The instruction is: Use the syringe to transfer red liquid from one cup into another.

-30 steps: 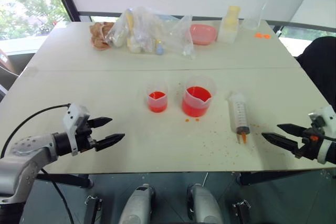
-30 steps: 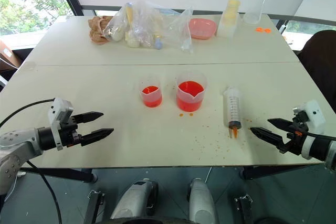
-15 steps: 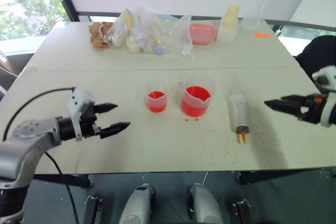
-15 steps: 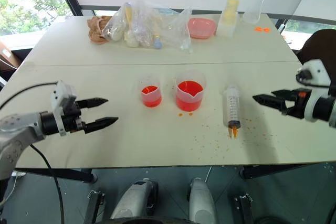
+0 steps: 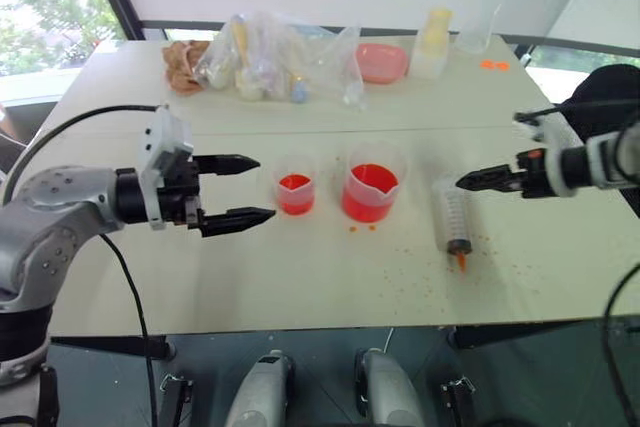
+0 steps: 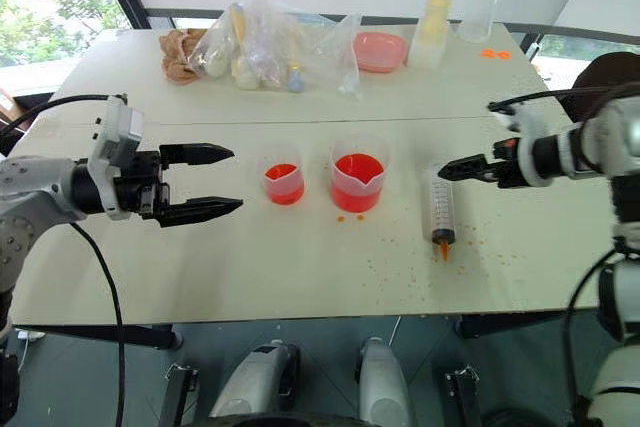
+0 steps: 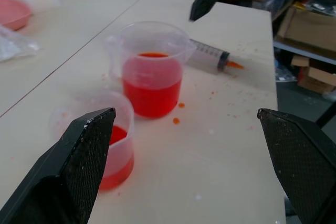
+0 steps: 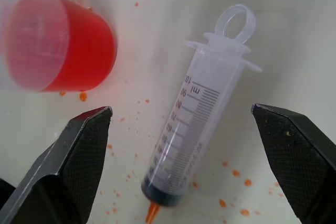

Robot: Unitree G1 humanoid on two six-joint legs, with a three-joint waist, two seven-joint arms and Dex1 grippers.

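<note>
The syringe (image 8: pixel 195 124) lies flat on the surface (image 6: pixel 300 267), straight ahead of the right gripper (image 6: pixel 448 169), whose jaws stand wide open and empty with the barrel lined up in the gap between them. Its ringed plunger end lies just below the jaw tips and its orange-red tip points away from them, toward the robot.

It looks like light, rigid, clear plastic: stiff enough for a firm pinch, but round and smooth, so it may roll or slip, the more so as the surface around it is spotted with red drops. The best hold is probably across the middle of the barrel, over the black graduation marks and clear of the flange and the plunger ring, which must stay free to be pulled.

The larger beaker (image 6: pixel 358 179), holding a good deal of red liquid (image 6: pixel 358 169), stands just beside the syringe, between the 2 grippers. The smaller cup (image 6: pixel 283 179) with a little red in it stands beyond the open, empty jaws of the left gripper (image 6: pixel 225 180), near their tips. Both are thin, light cups that a nudge would tip.

Compared with 1 second ago, the right gripper has come in from the near edge of the surface to the syringe's head, and the left gripper has risen and closed in on the smaller cup. Syringe and cups lie unmoved.
</note>
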